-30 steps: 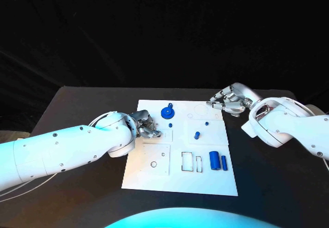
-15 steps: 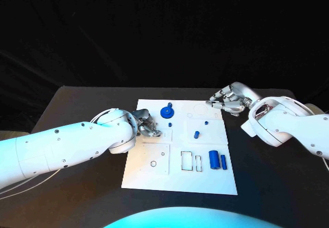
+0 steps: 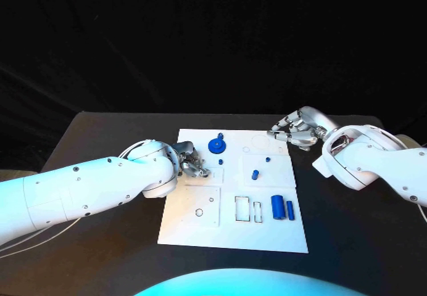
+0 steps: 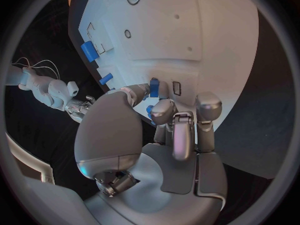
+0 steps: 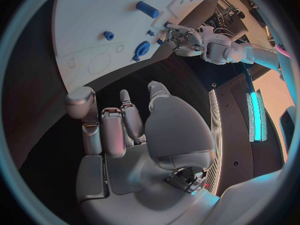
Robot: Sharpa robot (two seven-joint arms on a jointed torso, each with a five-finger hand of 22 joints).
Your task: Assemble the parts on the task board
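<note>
empty right robot hand (image 5: 119, 130) beside task board (image 5: 94, 30)

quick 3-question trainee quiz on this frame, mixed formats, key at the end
1. True or false: the right hand rests on the board.
2. Which hand is over the board's left side, next to a small blue part? A) left B) right C) neither
3. Fill in: the blue cylinder lies on the board's ___ side in the head view.

Key
1. False: it hovers off the board's far right corner, holding nothing.
2. A: the left hand, fingers curled over the board near the part.
3. Right.
</note>
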